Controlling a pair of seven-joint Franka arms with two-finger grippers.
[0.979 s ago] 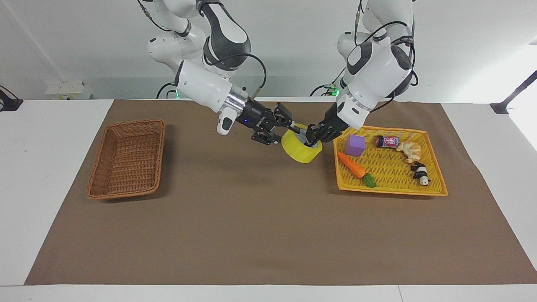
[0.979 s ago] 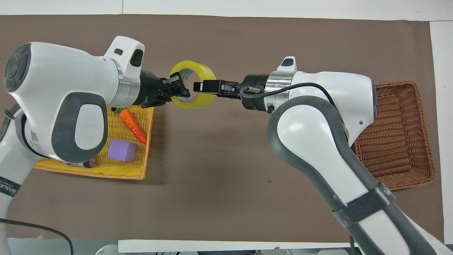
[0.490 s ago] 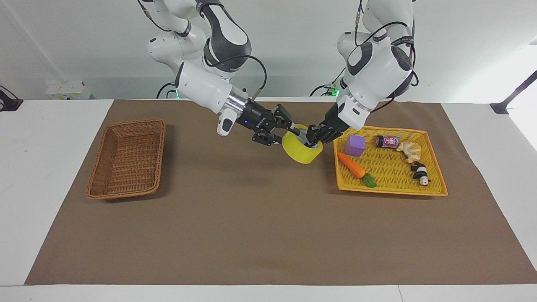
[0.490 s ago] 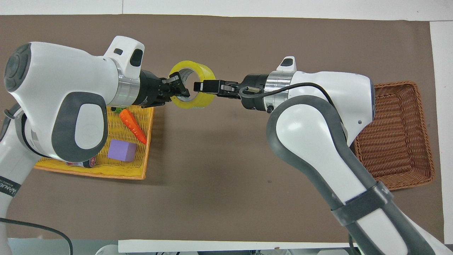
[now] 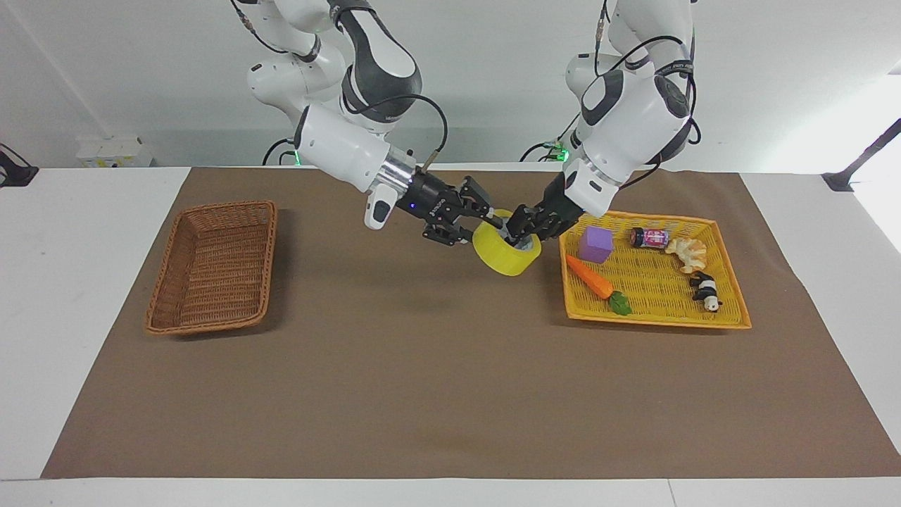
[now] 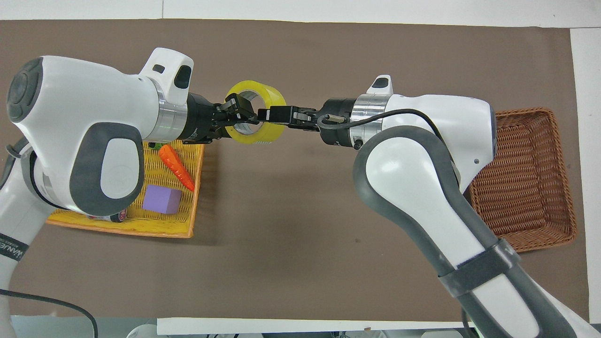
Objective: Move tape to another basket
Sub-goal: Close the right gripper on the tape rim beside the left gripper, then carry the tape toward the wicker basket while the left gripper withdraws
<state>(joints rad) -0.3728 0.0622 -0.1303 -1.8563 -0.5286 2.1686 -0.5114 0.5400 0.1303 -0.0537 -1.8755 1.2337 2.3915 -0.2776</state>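
With the tape (image 5: pixel 505 252) in mid-air over the mat (image 5: pixel 450 394), the left gripper (image 5: pixel 521 231) was letting go of the roll's wall on the side toward the yellow tray (image 5: pixel 728 320), one finger in the core. The right gripper (image 5: pixel 484 224) met the roll from the other side, one finger reaching into the core, the other outside the wall; whether it had clamped yet I could not tell. The roll's hole faced up and toward the robots, tilted. The basket (image 5: pixel 211 324) sat at the right arm's end of the table, well apart from the tape, so the right arm looked the one to carry it there. Likely a handover in hand: right must have a firm pinch as left lets go, or the roll drops.
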